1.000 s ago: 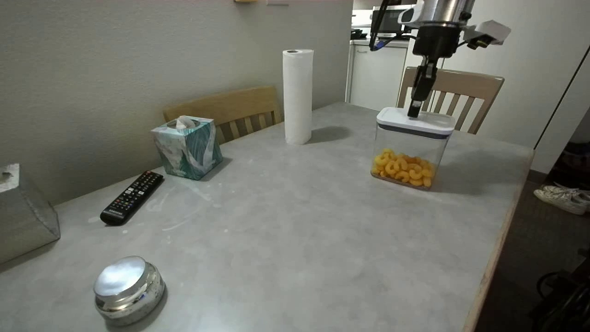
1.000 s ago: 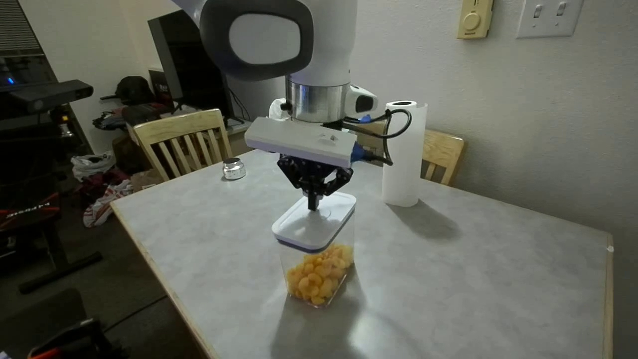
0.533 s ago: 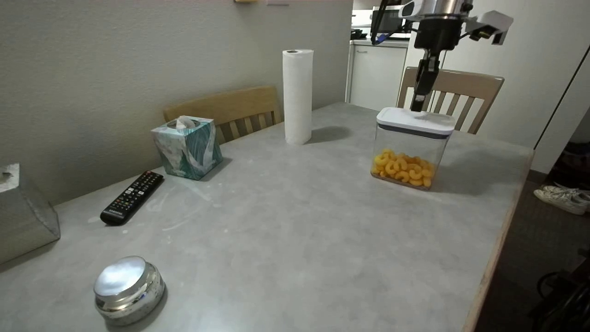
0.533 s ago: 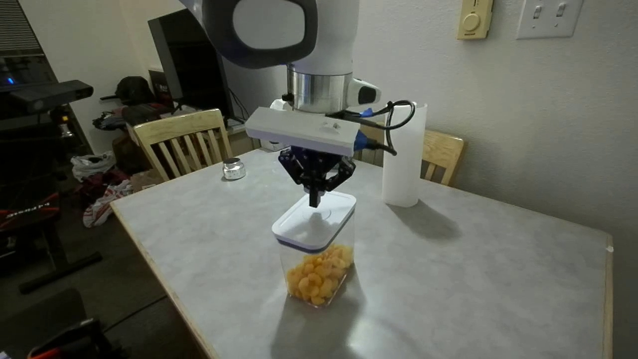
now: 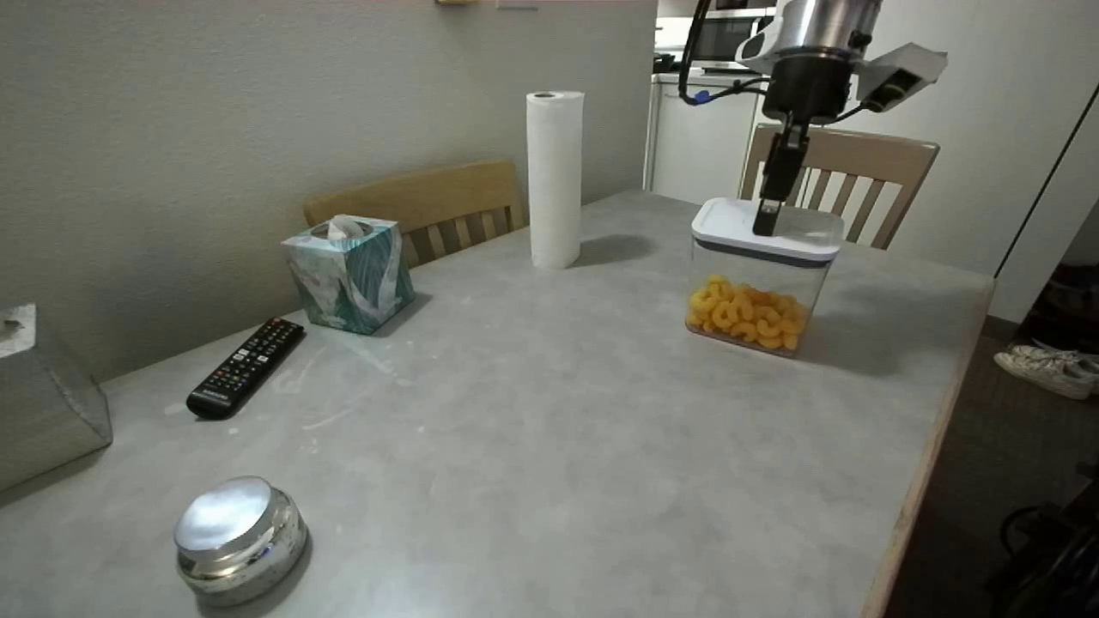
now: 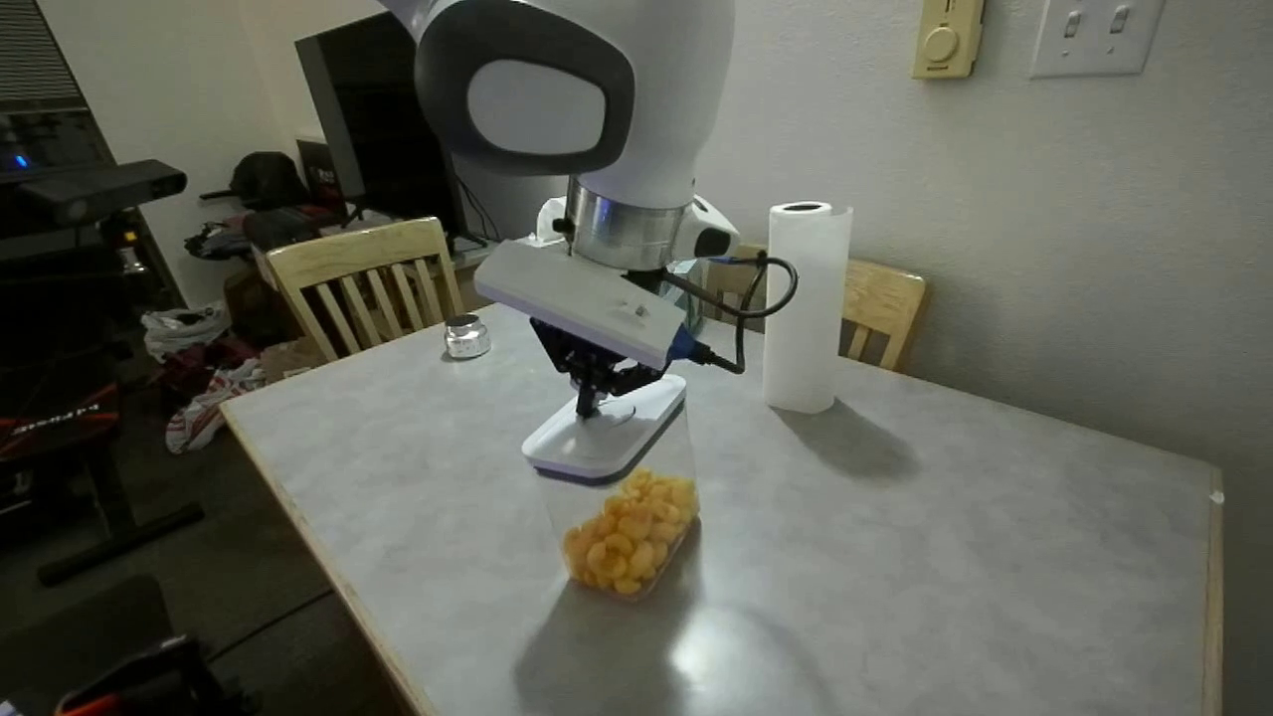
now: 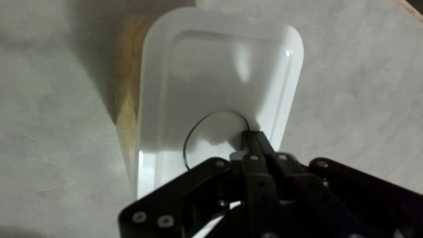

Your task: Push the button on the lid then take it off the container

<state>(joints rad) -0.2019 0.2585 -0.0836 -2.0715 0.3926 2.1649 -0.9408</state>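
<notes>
The clear container (image 5: 747, 313) with yellow-orange snack pieces stands on the table, and it also shows in an exterior view (image 6: 632, 532). Its white lid (image 5: 803, 230) is on it, and the lid fills much of the wrist view (image 7: 205, 76). The round button (image 7: 214, 132) is outlined by a dark ring, partly hidden by my gripper. My gripper (image 7: 252, 134) is shut and empty, pointing down at the button's edge. In both exterior views the gripper (image 5: 764, 230) (image 6: 587, 408) is tilted with its tips at the lid's top. I cannot tell how firmly they press.
A paper towel roll (image 5: 555, 180), a teal tissue box (image 5: 352, 275), a black remote (image 5: 246, 369) and a round silver jar (image 5: 240, 541) stand on the grey table (image 5: 549, 446). Chairs (image 5: 859, 163) stand around it. The table edge (image 5: 936, 438) lies beyond the container.
My shut gripper first rose off the lid, then came down again and tilted. The container with its lid has shifted slightly, leftward in both exterior views.
</notes>
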